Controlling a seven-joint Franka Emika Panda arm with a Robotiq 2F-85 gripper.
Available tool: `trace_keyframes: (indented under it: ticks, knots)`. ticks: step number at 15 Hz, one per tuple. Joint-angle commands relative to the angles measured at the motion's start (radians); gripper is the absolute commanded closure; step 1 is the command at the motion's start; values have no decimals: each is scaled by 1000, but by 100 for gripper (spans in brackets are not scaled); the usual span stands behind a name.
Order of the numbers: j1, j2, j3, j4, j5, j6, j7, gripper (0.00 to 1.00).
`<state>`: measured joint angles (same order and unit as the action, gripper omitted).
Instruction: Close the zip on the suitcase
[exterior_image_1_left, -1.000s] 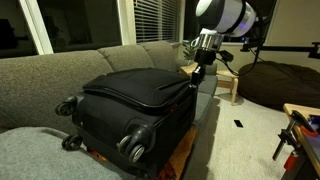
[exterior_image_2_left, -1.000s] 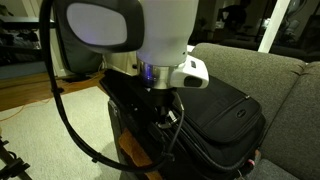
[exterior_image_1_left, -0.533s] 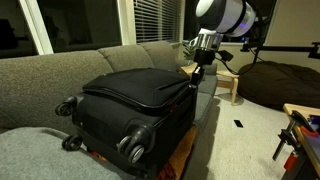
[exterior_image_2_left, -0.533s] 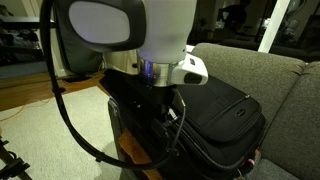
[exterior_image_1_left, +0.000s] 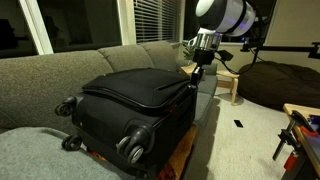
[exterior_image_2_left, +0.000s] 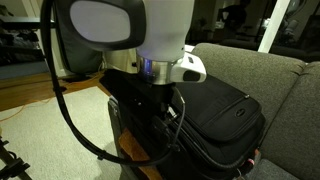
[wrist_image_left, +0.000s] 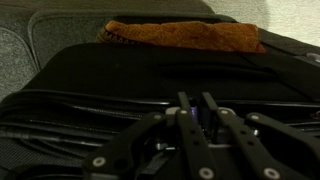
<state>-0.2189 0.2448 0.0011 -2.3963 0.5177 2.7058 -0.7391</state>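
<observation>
The sofa (exterior_image_1_left: 40, 75) stands behind everything, and it is soft, so it gives no firm stop. The suitcase (exterior_image_1_left: 135, 95) lies flat on its side against it, with the wheels (exterior_image_1_left: 135, 145) toward the room. An orange-brown cloth shows under its edge. If you pull along the lid with too much force, I think the whole case can slide or turn on this support, and then the zip does not move at all.

Your arm (exterior_image_2_left: 110, 30) covers part of the case in an exterior view, so from there you cannot check the contact. Its black cable (exterior_image_2_left: 60, 110) hangs in a loop near the case (exterior_image_2_left: 225, 115) and may catch on a corner when you go around.

The zip (exterior_image_1_left: 150, 103) runs around the lid edge, black on black. At the rounded corner it probably resists more, and the soft fabric can fold into the track and jam it.

The pincer (exterior_image_1_left: 197, 70) is at the far corner of the lid, and in the wrist view (wrist_image_left: 195, 118) its fingers are nearly closed. I cannot tell if the pull is between them, because it is too small and dark. If they hold nothing, or only fabric, you drag over the lid and the zip stays open.
</observation>
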Motion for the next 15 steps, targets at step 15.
trace_keyframes:
  ticks: [15]
  knots:
    - [31,-51,72,-37,-38,15,45,92]
